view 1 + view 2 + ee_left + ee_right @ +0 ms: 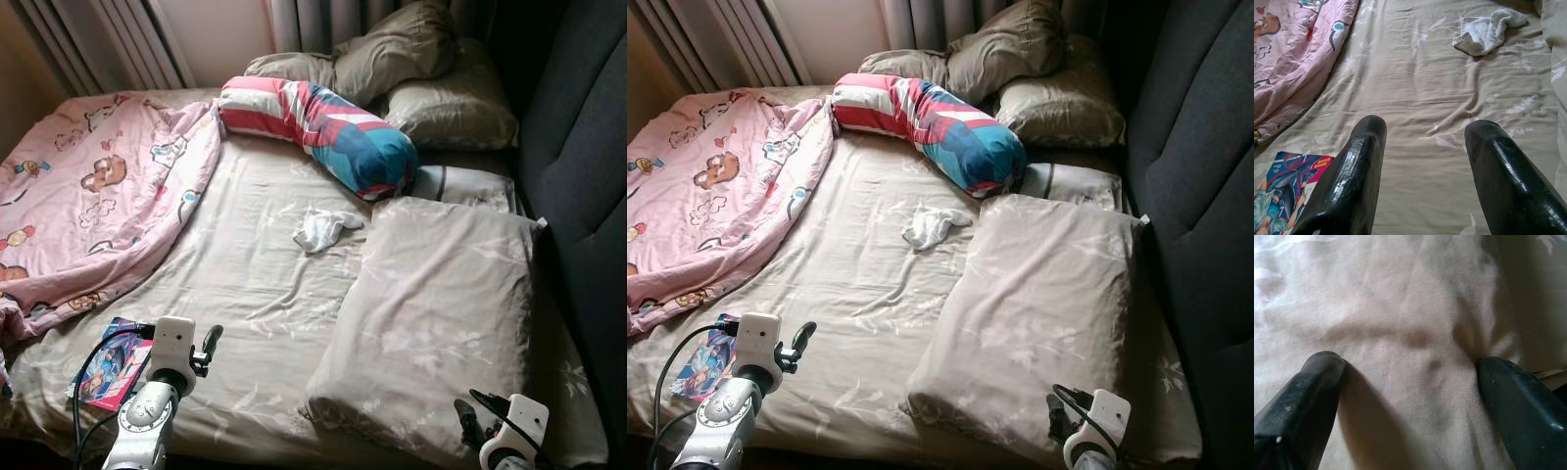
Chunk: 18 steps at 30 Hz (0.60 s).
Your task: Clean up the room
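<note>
Both jaws wide over beige bed (265, 284), pink blanket (88, 196), dark headboard (578, 147)

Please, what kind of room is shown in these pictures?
Most likely a bedroom: a bed with beige pillows, a pink cartoon blanket and a dark padded headboard.
</note>
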{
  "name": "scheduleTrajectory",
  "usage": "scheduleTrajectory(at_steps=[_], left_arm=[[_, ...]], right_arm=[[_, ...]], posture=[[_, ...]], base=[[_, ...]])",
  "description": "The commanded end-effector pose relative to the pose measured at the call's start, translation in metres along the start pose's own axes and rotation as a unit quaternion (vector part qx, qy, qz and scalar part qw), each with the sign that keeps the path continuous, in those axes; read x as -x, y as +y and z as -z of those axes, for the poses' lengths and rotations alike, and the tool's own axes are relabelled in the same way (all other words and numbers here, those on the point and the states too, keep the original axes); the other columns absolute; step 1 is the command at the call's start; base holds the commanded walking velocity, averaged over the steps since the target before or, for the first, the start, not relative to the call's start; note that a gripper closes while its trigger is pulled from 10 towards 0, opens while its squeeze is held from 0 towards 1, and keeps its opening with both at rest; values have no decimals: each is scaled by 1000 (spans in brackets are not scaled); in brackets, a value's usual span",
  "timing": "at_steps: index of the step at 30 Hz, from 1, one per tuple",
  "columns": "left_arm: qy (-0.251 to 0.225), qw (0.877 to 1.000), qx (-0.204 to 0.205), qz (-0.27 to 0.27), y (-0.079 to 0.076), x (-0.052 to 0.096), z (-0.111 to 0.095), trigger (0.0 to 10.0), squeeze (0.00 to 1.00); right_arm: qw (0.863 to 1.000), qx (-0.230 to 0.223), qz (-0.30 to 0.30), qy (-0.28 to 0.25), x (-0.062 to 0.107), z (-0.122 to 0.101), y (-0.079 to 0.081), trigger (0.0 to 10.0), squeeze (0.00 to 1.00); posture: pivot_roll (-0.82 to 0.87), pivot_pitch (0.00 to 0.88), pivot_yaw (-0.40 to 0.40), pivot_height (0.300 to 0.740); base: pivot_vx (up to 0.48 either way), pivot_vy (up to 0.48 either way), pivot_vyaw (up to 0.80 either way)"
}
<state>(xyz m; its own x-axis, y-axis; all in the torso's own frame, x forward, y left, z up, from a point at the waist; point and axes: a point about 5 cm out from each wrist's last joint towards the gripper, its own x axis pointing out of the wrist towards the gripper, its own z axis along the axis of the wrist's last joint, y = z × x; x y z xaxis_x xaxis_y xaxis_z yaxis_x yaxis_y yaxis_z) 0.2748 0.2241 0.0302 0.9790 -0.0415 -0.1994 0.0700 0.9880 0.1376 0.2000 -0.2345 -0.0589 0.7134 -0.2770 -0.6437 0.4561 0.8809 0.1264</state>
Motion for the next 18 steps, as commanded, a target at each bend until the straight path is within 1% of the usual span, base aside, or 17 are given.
scheduleTrajectory(at_steps=[1,2,3,4,5,6,11,18], left_arm=[[9,1000,-14,-2,7,5,4,10000,0],[9,1000,-15,-2,7,5,4,10000,0],[9,1000,-15,-2,7,5,4,10000,0],[9,1000,-15,-2,7,5,4,10000,0],[9,1000,-15,-2,8,5,4,10000,0],[10,1000,-16,-2,8,5,4,10000,0],[10,1000,-17,-1,9,5,4,10000,0],[15,1000,-21,0,12,8,5,10000,0]], right_arm=[[1000,-8,16,12,1,6,-3,10000,1000],[1000,-9,20,10,1,4,-4,10000,1000],[1000,-10,25,9,0,3,-4,10000,553],[1000,-10,25,9,0,3,-4,10000,553],[1000,-10,25,10,0,3,-4,10000,149],[1000,-10,23,14,0,3,-4,10000,0],[999,4,11,50,1,13,0,10000,0],[996,-1,25,90,4,28,-1,10000,0]], posture=[[-141,140,132,733],[-142,141,133,733],[-142,145,134,733],[-142,145,134,733],[-142,146,135,733],[-142,146,135,733],[-141,152,140,733],[-127,168,156,733]], base=[[0,0,0],[0,0,0],[0,0,0],[0,0,0],[0,0,0],[0,0,0],[0,0,0],[0,0,0]])
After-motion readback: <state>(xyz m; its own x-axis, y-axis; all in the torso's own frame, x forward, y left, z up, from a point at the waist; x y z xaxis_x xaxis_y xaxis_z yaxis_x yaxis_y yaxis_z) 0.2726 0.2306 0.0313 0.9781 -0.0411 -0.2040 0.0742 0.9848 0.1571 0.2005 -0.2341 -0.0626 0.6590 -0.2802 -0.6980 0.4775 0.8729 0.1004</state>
